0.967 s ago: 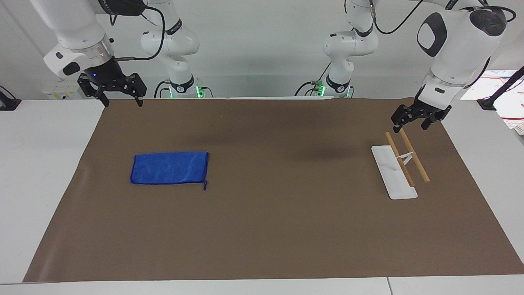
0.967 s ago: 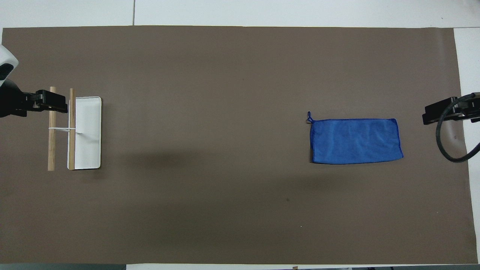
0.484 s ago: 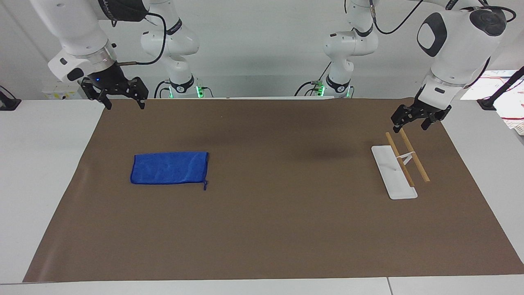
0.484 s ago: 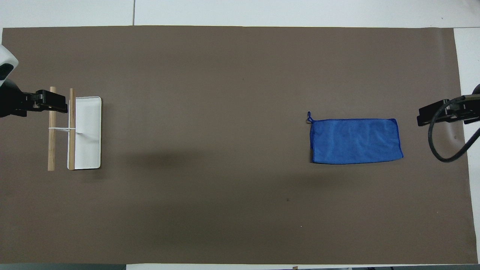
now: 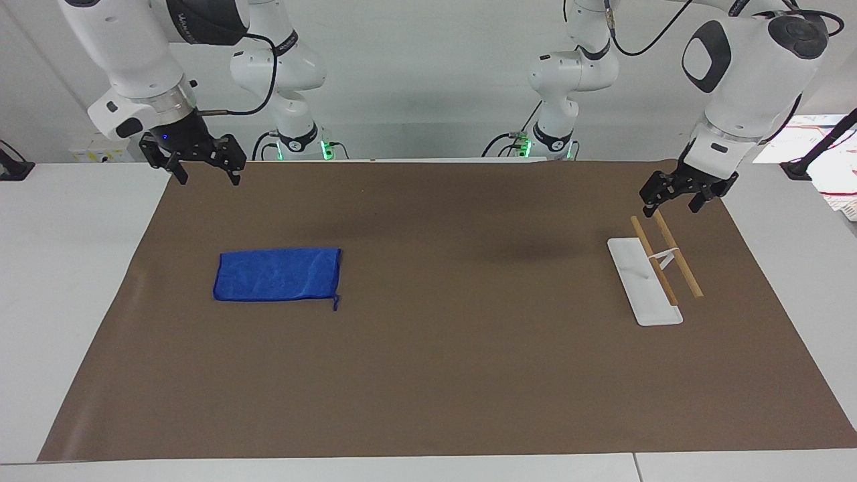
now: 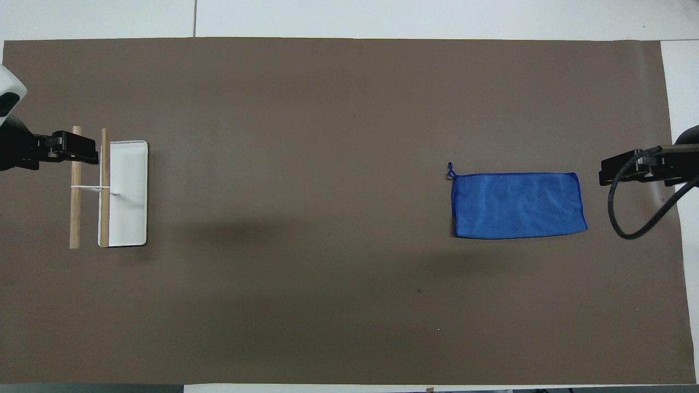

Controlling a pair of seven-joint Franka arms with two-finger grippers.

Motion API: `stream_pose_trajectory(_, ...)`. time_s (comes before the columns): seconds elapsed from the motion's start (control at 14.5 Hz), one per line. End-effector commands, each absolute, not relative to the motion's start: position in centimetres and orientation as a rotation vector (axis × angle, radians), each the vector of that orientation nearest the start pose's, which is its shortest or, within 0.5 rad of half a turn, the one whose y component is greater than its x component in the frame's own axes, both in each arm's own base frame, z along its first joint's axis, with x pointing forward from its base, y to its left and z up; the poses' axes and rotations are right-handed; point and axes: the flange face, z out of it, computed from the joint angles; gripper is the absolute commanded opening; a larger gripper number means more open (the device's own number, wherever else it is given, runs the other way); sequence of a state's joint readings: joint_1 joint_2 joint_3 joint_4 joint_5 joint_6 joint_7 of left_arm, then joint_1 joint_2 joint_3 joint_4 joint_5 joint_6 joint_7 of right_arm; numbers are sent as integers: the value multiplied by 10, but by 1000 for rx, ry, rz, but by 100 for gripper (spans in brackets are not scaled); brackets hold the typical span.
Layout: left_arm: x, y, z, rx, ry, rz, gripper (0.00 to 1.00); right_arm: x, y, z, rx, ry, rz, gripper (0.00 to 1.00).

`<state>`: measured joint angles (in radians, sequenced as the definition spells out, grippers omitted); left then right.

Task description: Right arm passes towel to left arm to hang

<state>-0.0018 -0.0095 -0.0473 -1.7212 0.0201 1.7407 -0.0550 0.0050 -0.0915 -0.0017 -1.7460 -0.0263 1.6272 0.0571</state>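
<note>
The blue towel (image 5: 278, 274) (image 6: 519, 206) lies flat on the brown mat toward the right arm's end, and its loop (image 6: 450, 172) points to the table's middle. My right gripper (image 5: 207, 178) (image 6: 607, 176) hangs open and empty in the air over the mat's end edge, apart from the towel. My left gripper (image 5: 671, 207) (image 6: 82, 154) hovers open and empty over the end of the wooden rods of the rack (image 5: 659, 258) (image 6: 90, 188), and the left arm waits there.
The rack has a flat white base (image 5: 644, 294) (image 6: 128, 213) and two wooden rods raised above it, at the left arm's end. The brown mat (image 5: 428, 375) covers most of the white table. Papers (image 5: 830, 161) lie off the mat past the left arm.
My right gripper has drifted in over the mat's end edge, toward the towel. The left arm, towel and rack have not moved.
</note>
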Motion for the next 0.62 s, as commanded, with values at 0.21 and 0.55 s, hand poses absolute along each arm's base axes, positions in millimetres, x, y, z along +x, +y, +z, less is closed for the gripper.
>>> stream_pose_trajectory(0.21,555,-23,575,-3114,-24,-45,100,510,-10,496,-3154,31,-63,100)
stream_pose_trajectory(0.55,554,-23,575,-3114,-24,-43,100,529,-14,418,-3153,-24,-74,100)
